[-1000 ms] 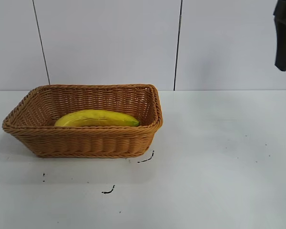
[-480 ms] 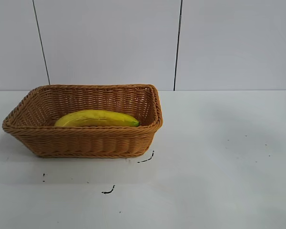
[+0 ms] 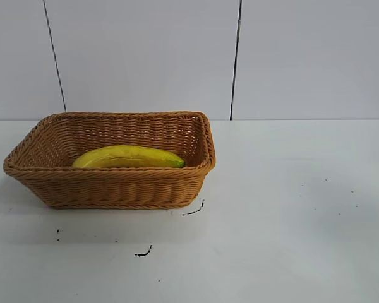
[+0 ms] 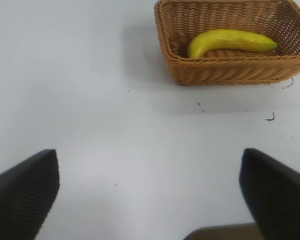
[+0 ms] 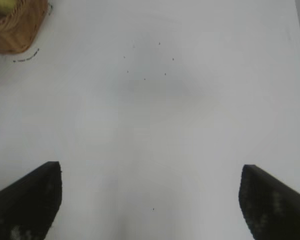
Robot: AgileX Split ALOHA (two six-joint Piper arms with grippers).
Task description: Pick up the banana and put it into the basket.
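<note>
**Banana in basket; placement appears complete**

The white worktop [image 3: 290, 221] carries the rectangular orange-brown woven wicker basket [image 3: 114, 189] at the exterior view's left. Inside it, lying flat along the basket floor, is the long yellow curved banana [image 3: 127, 156], greenish tip toward the basket's right end. Judged from this, pick and placement are done; nothing of the task seems left except parking the arms.

Left claw [image 4: 149, 192]: released, fingers spread wide, empty, over bare worktop well apart from the basket. Right claw [image 5: 150, 197]: likewise released and empty, well clear of the basket; only the basket's corner shows in its view. Neither claw touches the banana.
</note>
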